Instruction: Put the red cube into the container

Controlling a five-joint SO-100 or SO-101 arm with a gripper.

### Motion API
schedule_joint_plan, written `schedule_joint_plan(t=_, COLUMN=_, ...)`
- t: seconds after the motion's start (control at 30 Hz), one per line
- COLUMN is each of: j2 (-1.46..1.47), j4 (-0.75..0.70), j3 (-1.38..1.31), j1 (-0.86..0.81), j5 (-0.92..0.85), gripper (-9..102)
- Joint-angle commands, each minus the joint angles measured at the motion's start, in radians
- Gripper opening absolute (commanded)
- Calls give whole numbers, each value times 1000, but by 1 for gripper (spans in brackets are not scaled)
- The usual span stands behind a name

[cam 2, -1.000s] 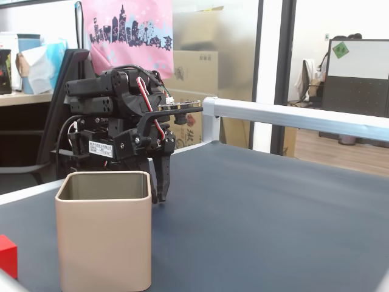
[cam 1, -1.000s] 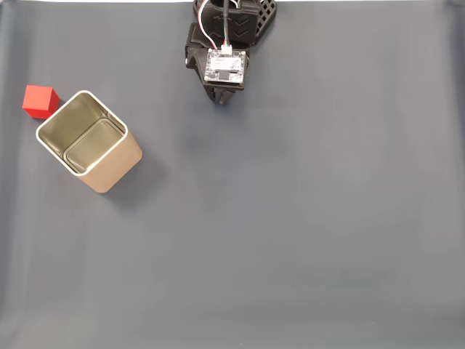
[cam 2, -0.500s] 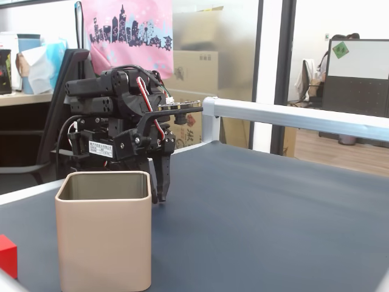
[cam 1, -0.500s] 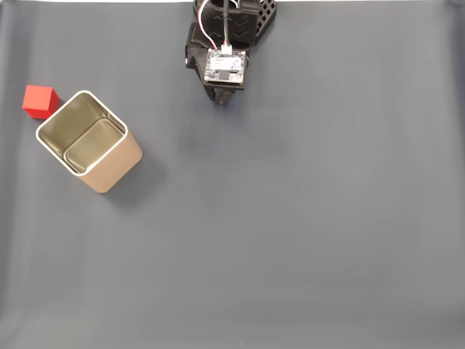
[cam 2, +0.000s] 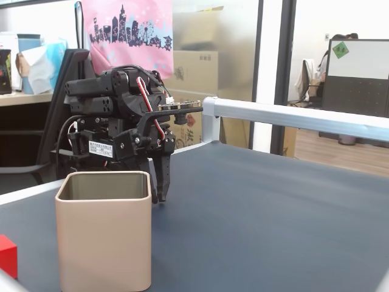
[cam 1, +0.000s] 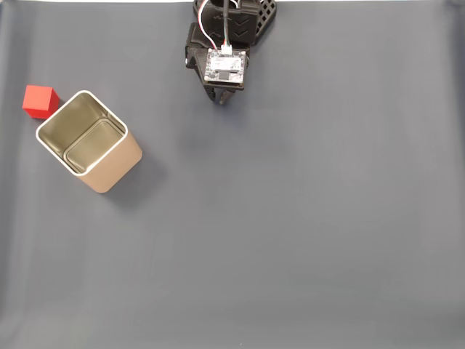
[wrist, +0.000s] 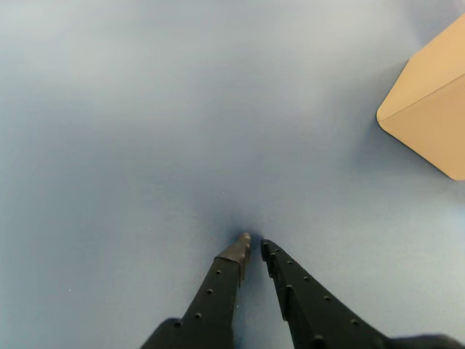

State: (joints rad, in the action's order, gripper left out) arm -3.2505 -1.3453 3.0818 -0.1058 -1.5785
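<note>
A small bright red cube (cam 1: pixel 40 100) rests on the dark mat at the far left of a fixed view from above, just beyond the upper left corner of the container (cam 1: pixel 107 171). That container is a square cream tin with a shiny inside, standing upright with nothing in it. In the low fixed view the cube (cam 2: pixel 7 256) peeks in at the left edge beside the tin (cam 2: pixel 104 241). My gripper (cam 1: pixel 221 100) hangs folded near the arm's base at the top centre, well apart from both. Its black fingers (wrist: pixel 225 269) nearly touch at the tips and hold nothing.
The dark grey mat (cam 1: pixel 290 218) stretches wide to the right and towards the near edge. A metal rail (cam 2: pixel 292 115) borders the table's far side. Office furniture and cardboard boxes stand beyond the table.
</note>
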Motion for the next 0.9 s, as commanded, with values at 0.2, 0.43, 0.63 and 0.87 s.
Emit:
schedule_joint_plan(t=0.2, j2=-74, j4=-5, j3=12, j1=-8, j5=-9, gripper=0)
schedule_joint_plan(t=0.43, j2=-74, j4=-5, j3=12, j1=-9, j5=-8, gripper=0)
schedule_joint_plan(t=0.63, j2=-74, j4=-2, j3=12, j1=-3, j5=-20, gripper=0)
schedule_joint_plan(t=0.87, j2=-21, j4=324, j3=11, j1=-8, j5=-3, gripper=0)
